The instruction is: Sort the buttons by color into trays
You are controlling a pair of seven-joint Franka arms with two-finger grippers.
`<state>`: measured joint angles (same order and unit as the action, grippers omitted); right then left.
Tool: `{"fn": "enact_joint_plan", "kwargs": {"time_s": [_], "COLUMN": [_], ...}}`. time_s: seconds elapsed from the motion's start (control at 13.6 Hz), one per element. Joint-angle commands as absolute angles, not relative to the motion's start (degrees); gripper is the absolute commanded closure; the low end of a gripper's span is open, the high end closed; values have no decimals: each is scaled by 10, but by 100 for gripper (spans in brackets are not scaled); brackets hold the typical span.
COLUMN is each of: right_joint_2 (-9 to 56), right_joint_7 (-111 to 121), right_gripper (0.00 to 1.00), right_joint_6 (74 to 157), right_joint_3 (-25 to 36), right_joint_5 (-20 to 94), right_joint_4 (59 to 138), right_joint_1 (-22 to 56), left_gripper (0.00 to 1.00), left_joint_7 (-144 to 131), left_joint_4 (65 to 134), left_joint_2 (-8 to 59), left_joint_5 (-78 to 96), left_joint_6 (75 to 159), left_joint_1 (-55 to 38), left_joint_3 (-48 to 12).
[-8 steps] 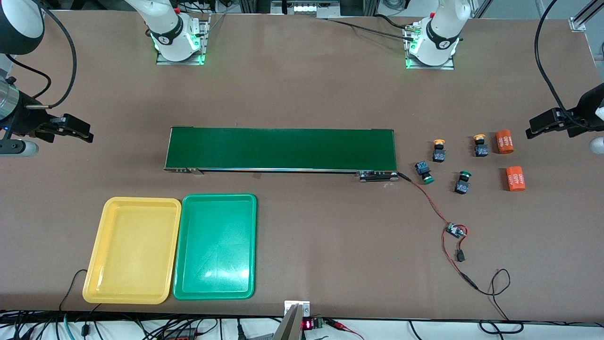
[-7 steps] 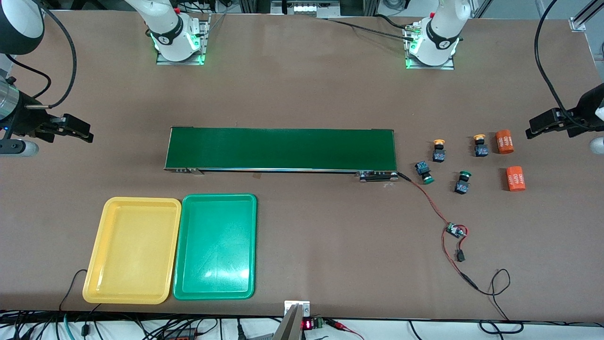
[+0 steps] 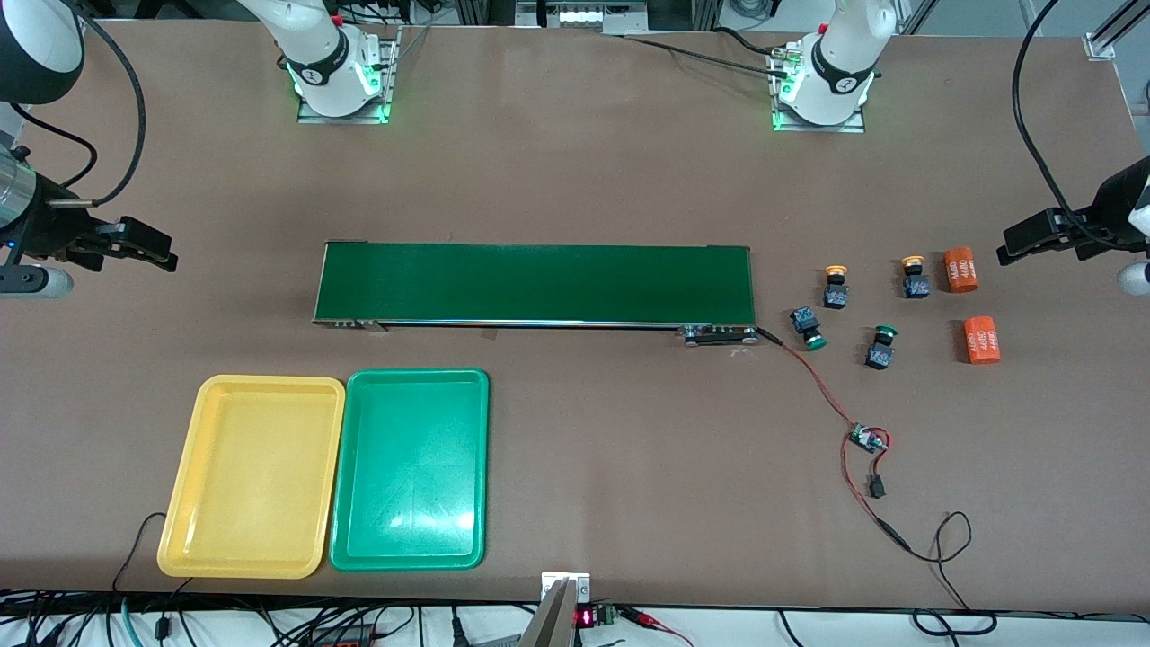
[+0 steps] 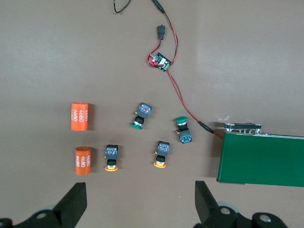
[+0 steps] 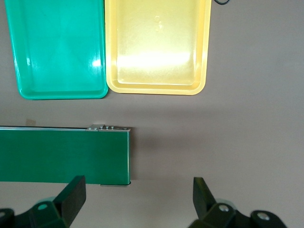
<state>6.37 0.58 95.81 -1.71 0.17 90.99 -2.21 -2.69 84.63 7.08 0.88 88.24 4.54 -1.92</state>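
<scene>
Only the left pincer [image 3: 1020, 244] has edged slightly toward the belt [image 3: 535, 283]; the right pincer [image 3: 153, 247] waits, trays [image 3: 252, 562] empty. Left wrist view: fingers [image 4: 71, 209] spread apart over four buttons [image 4: 161, 153] on the tabletop [image 4: 247, 57]. Right wrist view: fingers [image 5: 71, 194] apart above the belt's end.

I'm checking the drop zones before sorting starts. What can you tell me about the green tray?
The green tray is a shallow rectangular tray with rounded corners and a raised rim, apparently glossy plastic, catching glare. It lies flat on the table, nothing in it, right beside the yellow tray of the same size, their long edges about touching. It lies nearer the front camera than the conveyor belt.
</scene>
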Motion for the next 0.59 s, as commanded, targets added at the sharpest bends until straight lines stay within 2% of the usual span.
{"fn": "enact_joint_plan", "kwargs": {"time_s": [0.0,0.22,0.51], "right_joint_2": [65,69,73], "right_joint_7": [11,11,11], "right_gripper": [0,0,0], "right_joint_6": [955,955,953], "right_joint_3": [-20,-20,-20], "right_joint_5": [-4,-5,-6], "right_joint_4": [903,904,904], "right_joint_1": [-27,-29,-29], "left_gripper": [0,0,0], "left_joint_7": [-25,-28,-25], "left_joint_4": [860,870,992], "left_joint_2": [90,127,134], "left_joint_5": [9,-5,1], "left_joint_6": [892,902,1008], "left_joint_1": [48,39,47], "left_joint_3": [-22,-23,-24]}}
